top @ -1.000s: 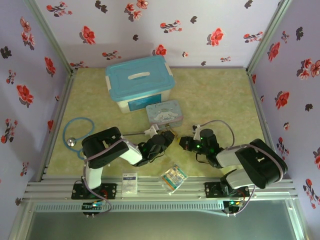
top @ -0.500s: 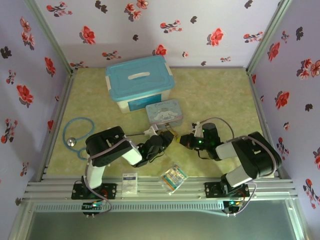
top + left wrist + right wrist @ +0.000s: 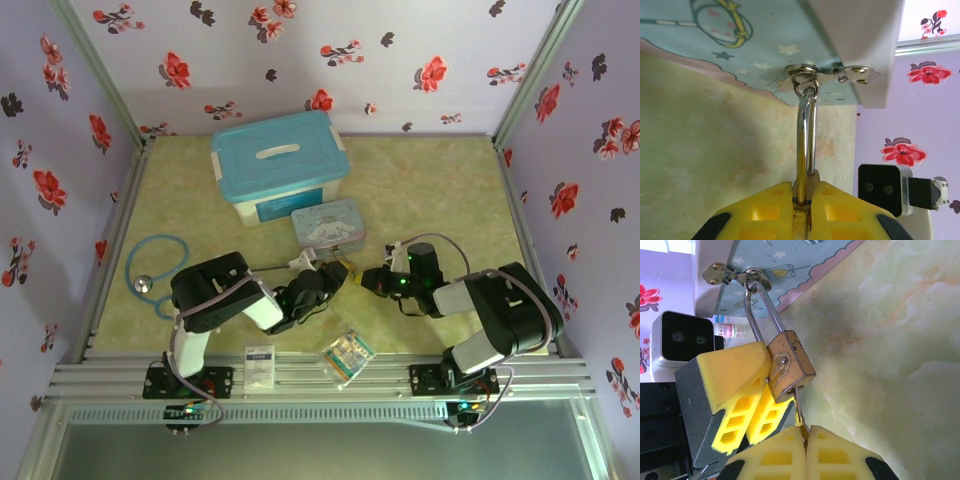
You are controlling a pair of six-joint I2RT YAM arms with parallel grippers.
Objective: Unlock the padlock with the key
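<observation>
Our left claw (image 3: 804,196) is clamped on the padlock (image 3: 790,365), which hangs by its shackle from the hasp of the tin (image 3: 795,260). Our right claw (image 3: 805,432) is pinched together on the key (image 3: 799,409), whose tip sits in the lock's base. Key and padlock share one long axis, from hasp to right claw, and the key points toward the hasp. If we twist off that axis, the thin key could slip in the foam or bend. The lock could also roll in our grip.

Pale green marbled table (image 3: 440,180) — blue-lidded box (image 3: 280,165), cartoon tin (image 3: 328,225), blue stethoscope (image 3: 155,265), small packet (image 3: 347,355) at near edge
</observation>
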